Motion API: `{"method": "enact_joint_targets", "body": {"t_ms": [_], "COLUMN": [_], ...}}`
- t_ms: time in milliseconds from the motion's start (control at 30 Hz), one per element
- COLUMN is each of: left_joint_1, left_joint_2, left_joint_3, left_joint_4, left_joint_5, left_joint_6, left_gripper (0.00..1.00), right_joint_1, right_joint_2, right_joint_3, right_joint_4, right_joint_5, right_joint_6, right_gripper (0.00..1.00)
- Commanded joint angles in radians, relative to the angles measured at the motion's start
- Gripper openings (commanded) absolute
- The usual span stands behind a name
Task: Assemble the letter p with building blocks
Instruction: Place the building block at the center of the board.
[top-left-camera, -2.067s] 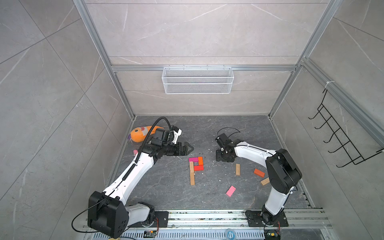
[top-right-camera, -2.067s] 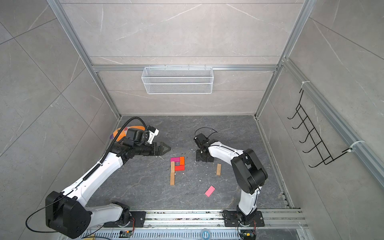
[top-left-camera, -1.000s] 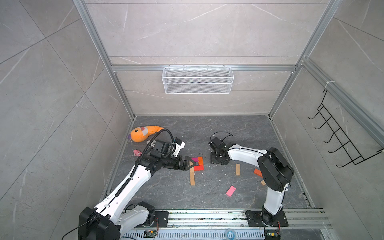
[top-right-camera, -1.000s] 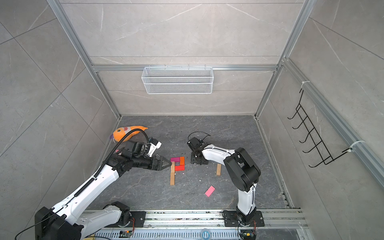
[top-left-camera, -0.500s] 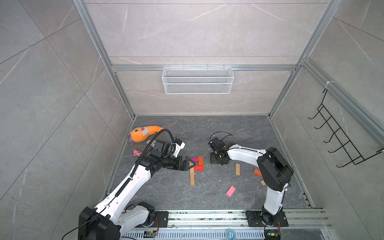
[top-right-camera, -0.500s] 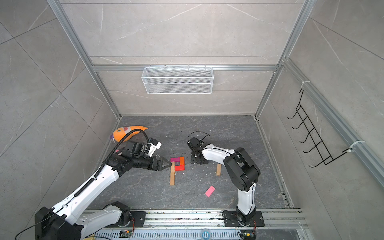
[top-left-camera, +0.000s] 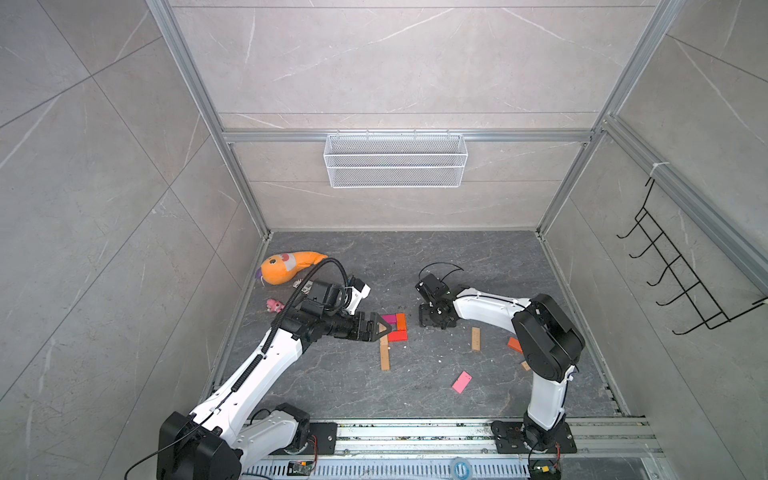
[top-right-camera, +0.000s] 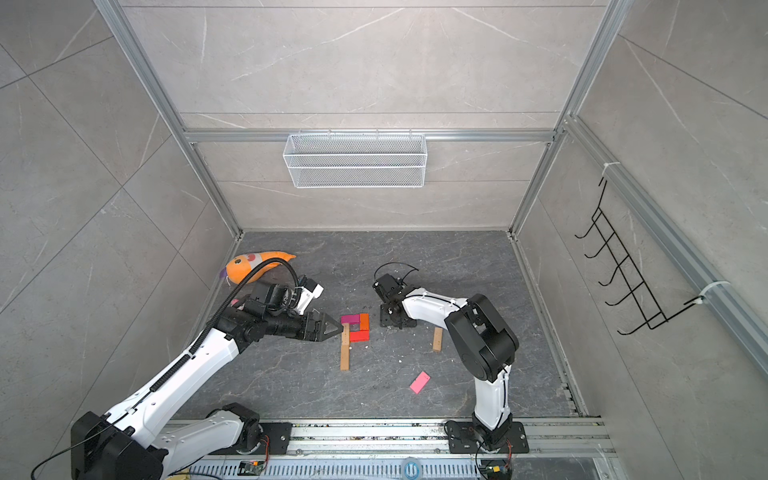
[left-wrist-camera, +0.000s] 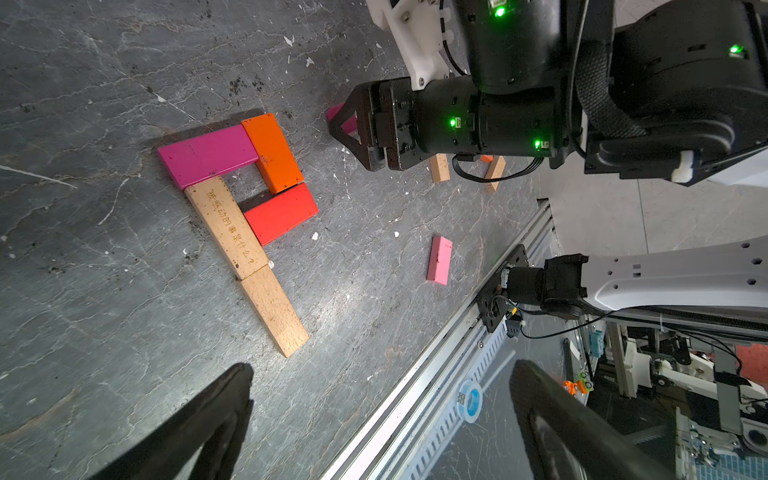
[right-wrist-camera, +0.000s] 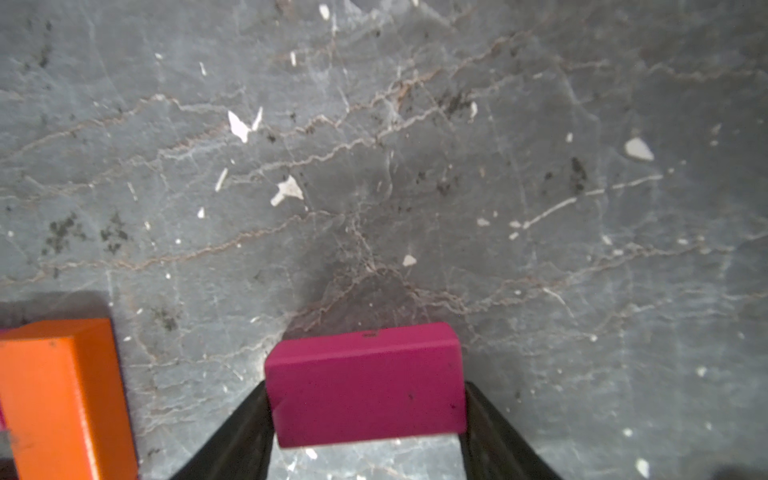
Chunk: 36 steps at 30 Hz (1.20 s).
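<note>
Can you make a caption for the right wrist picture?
The right gripper straddles a magenta block, an orange block nearby.

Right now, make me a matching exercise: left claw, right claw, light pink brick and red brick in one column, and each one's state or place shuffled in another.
1 left claw
2 right claw
3 light pink brick
4 red brick

A touching the tan stem
B around a magenta brick
C open, empty
D lying alone on the floor

Pairs: 1-C, 2-B, 3-D, 4-A

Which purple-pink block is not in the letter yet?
The magenta block between the right fingers, apart from the letter. The other magenta block already forms the letter's top.
</note>
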Motion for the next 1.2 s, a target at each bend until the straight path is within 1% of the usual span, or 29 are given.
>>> {"method": "enact_joint_targets", "body": {"t_ms": [0, 300, 433, 533, 800, 1167], "left_joint_1": [0.002, 0.002, 0.002, 0.002, 0.002, 0.002], "left_joint_2": [0.003, 0.003, 0.002, 0.001, -0.001, -0.001], "left_joint_3": [0.009, 0.009, 0.009, 0.009, 0.009, 0.009], "left_joint_4": [0.0, -0.001, -0.003, -0.003, -0.004, -0.006], "left_joint_5": [0.011, 0.01, 0.009, 0.007, 0.005, 0.004], "left_joint_6": [0.026, 0.025, 0.026, 0.027, 0.027, 0.026], "left_gripper": [1.0, 0.99, 1.0, 1.0, 1.0, 1.0], "right_joint_1": [0.006, 0.006, 0.006, 0.006, 0.006, 0.006], "right_joint_2": [0.046, 0.04, 0.032, 0.02, 0.023, -0.004], "right_joint_3": [0.005, 0.004, 0.012, 0.015, 0.025, -0.013], "right_joint_4": [0.006, 0.002, -0.005, -0.007, -0.005, 0.009], "right_joint_5": [-0.012, -0.012, -0.021, -0.026, -0.06, -0.088], "right_joint_6": [-0.004, -0.005, -0.006, -0.006, -0.008, 0.016], "right_gripper": [0.71, 0.78, 0.84, 0.86, 0.86, 0.85]}}
